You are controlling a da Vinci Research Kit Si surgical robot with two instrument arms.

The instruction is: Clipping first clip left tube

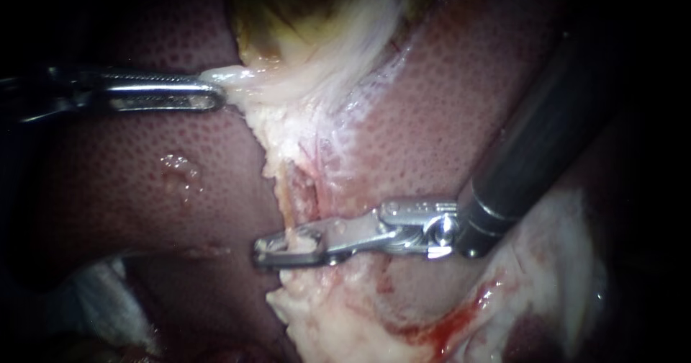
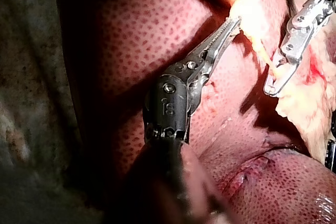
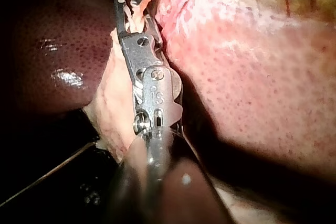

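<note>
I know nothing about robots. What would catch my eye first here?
Low in the middle, the right instrument has a pale tube between its open jaws. At the upper left, the left instrument grips pale tissue at the gallbladder edge, against the speckled liver.

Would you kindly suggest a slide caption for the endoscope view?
Left instrument grips pale tissue under the gallbladder; right instrument, tool open, straddles the tube, liver on either side.

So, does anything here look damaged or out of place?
Fresh blood lies on the pale tissue below the right instrument, and the liver bears a small rough, glistening patch below the left instrument. Nothing else stands out.
</note>
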